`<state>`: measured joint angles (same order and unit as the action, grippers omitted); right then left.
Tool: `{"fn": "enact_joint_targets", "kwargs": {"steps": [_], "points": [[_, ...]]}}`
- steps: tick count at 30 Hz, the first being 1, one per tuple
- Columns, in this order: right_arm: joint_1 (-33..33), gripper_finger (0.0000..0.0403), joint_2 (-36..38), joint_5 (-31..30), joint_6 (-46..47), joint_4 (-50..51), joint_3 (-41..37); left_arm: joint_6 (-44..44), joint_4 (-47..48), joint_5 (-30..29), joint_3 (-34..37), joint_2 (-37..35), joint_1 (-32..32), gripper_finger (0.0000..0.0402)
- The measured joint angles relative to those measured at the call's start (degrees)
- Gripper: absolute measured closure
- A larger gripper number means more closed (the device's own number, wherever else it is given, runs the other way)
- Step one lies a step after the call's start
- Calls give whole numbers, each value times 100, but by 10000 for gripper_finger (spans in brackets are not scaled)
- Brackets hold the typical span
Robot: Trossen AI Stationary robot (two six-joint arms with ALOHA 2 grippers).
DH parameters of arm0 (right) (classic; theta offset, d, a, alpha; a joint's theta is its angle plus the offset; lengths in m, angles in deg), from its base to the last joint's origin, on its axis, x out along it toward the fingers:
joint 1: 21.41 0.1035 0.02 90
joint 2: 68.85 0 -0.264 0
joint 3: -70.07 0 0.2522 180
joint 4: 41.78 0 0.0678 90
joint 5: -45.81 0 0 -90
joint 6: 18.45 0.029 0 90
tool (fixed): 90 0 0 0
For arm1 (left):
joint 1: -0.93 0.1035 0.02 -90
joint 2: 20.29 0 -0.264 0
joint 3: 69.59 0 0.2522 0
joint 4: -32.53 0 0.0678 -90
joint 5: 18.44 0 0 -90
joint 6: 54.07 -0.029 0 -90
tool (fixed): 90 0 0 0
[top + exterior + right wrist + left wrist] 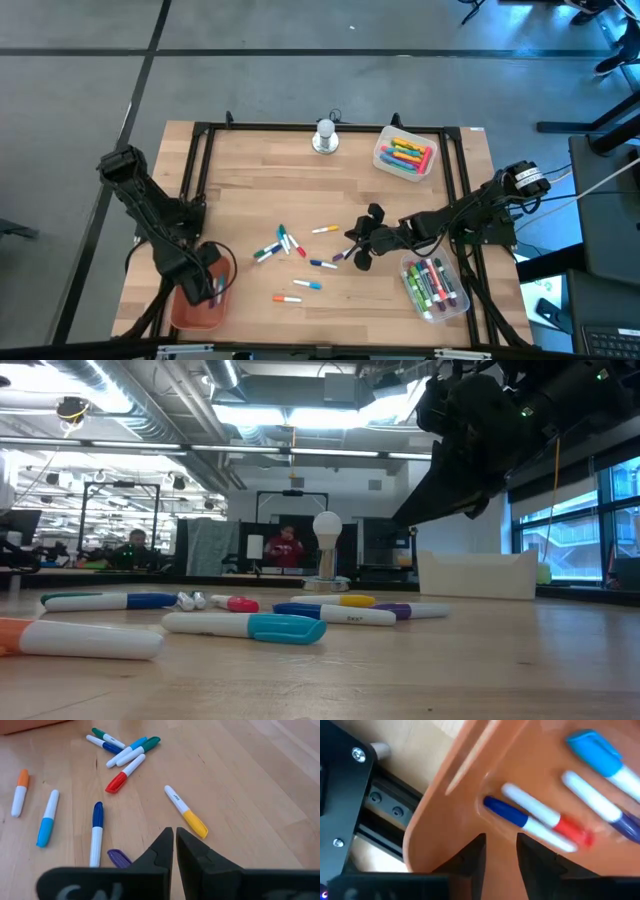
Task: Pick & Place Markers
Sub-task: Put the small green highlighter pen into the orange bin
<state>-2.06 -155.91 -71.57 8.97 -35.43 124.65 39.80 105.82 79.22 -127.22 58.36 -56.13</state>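
My left claw (212,290) hangs over the orange bin (185,312) at the near-left corner of the surface (250,180). Fingers (470,857) stand a bit apart, nothing between them. In the bin below: white-barrel markers w/ dark blue (507,812), red (570,830) and light blue (595,752) caps, plus one more, cap colour prob purple, view is blurry.

My right claw (362,250) is low over the surface mid-right, tips pressed together, holding nothing. Just ahead of it: yellow-cap marker (186,811), and a purple cap (118,858) right by the fingers. Dark-blue-cap marker (96,833) lies beside that, then light-blue-cap (47,818) and orange-cap (19,792) ones further along.

Mid-surface cluster (278,245): several markers lying crossed/touching, incl. green, teal and red caps.

Clear tray (435,285) near right, just beside the right claw, holds thick markers, green and red among them. Second clear tray (404,154) at the far right holds bright thick ones. Silver-white knob thing (326,136) stands at the far edge, centre.
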Motion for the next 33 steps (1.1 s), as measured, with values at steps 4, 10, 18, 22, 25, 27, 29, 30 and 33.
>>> {"fn": "enact_joint_targets", "kwargs": {"steps": [4,10,18,22,25,27,29,30,33], "points": [[-1,379,0,0,24,-1,0,-44,530,-7,-368,0,180,277],[-1,379,0,0,85,-5,0,-58,1564,-998,-1220,-4,518,254],[-6,379,0,0,69,-5,0,-104,1054,-4068,-1734,-6,1161,251],[-6,379,0,0,66,-5,0,-974,216,-4003,-1516,218,1805,246],[-6,379,0,0,63,-3,0,-1534,-481,-4019,-1259,561,2215,240],[-6,379,0,0,61,-3,0,-1911,-820,-3797,-1120,849,2466,237],[-6,379,0,0,39,3,0,-2348,-976,-3499,-1105,1140,2688,233],[-6,379,0,0,40,10,0,-2547,-992,-3369,-1105,1279,2782,231],[-6,379,0,0,42,45,0,-3013,-1016,-3028,-1105,1652,3010,224]]}}
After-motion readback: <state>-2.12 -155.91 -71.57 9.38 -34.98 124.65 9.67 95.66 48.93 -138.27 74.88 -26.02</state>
